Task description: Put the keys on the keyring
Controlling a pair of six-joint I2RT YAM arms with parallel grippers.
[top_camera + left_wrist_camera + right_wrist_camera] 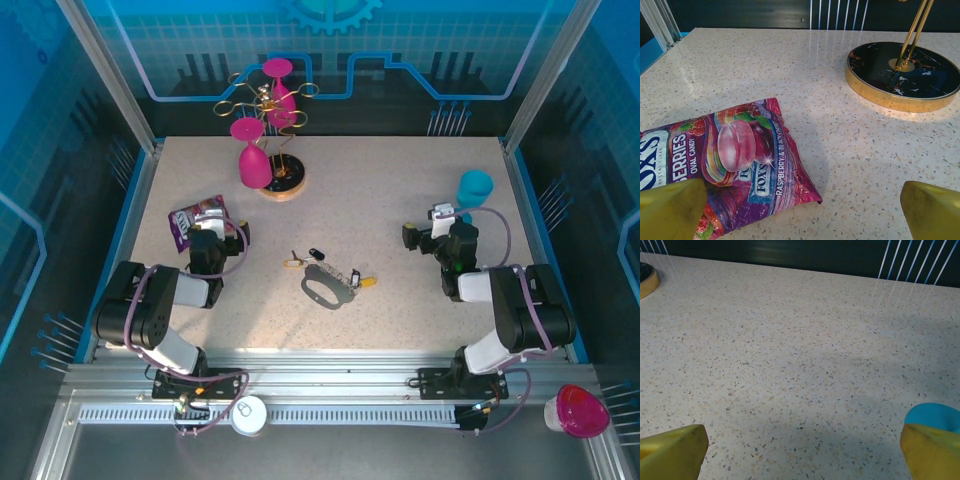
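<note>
Top external view puts the dark oval keyring mid-table on speckled stone, tiny keys beside it. Wrist views add a glossy, crinkled candy bag near the wide-spread left gripper. The right gripper is likewise spread.

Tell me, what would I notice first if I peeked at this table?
The bright pink glasses on the gold rack at the far side of the table jump out first. Next come the shiny purple candy bag lying by the left arm and the blue cup by the right arm. In the middle lie the dark keyring and tiny keys around it.
</note>
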